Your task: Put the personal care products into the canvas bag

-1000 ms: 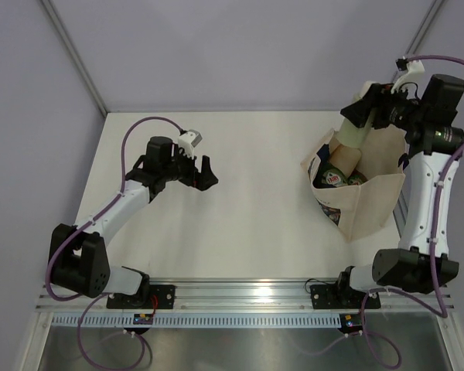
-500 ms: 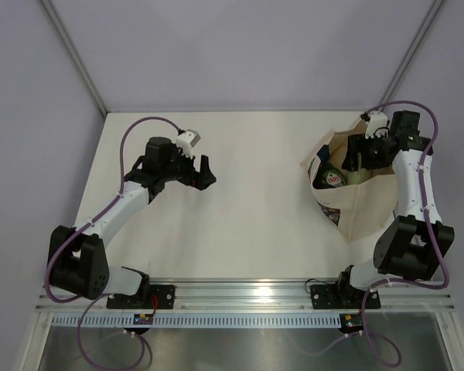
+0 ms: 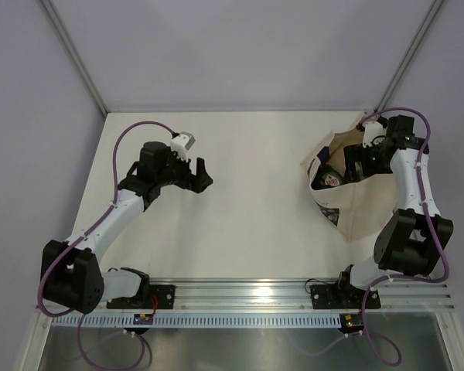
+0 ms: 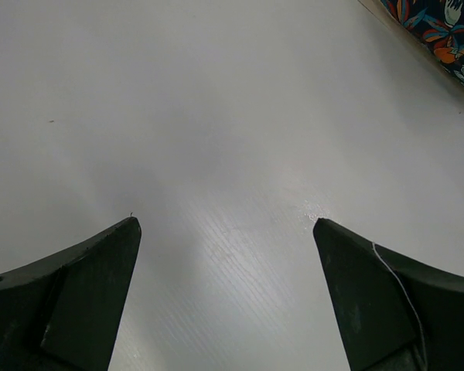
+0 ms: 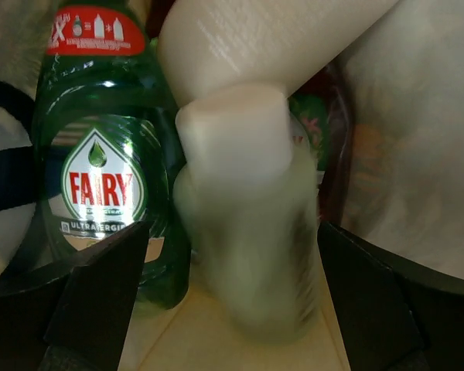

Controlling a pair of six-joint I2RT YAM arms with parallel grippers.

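Note:
The canvas bag (image 3: pixel 354 202) stands open at the right of the table. My right gripper (image 3: pixel 356 161) is down inside its mouth, jaws wide open. In the right wrist view a pale sage-green bottle (image 5: pixel 243 232) sits blurred between the fingers with a gap on each side. Beside it are the green bottle with the red label (image 5: pixel 100 178), a beige bottle (image 5: pixel 271 39) and a dark red bottle (image 5: pixel 336 154). The green bottle also shows in the top view (image 3: pixel 329 179). My left gripper (image 3: pixel 198 175) is open and empty over bare table.
The bag's cloth wall (image 5: pixel 417 131) is close on the right of my right gripper. A corner of the bag's printed panel (image 4: pixel 441 27) shows in the left wrist view. Grey walls bound the table at the back and left.
My right gripper came down from above the bag into its mouth with the sage-green bottle, and its jaws now stand apart from the bottle. The left arm shifted slightly.

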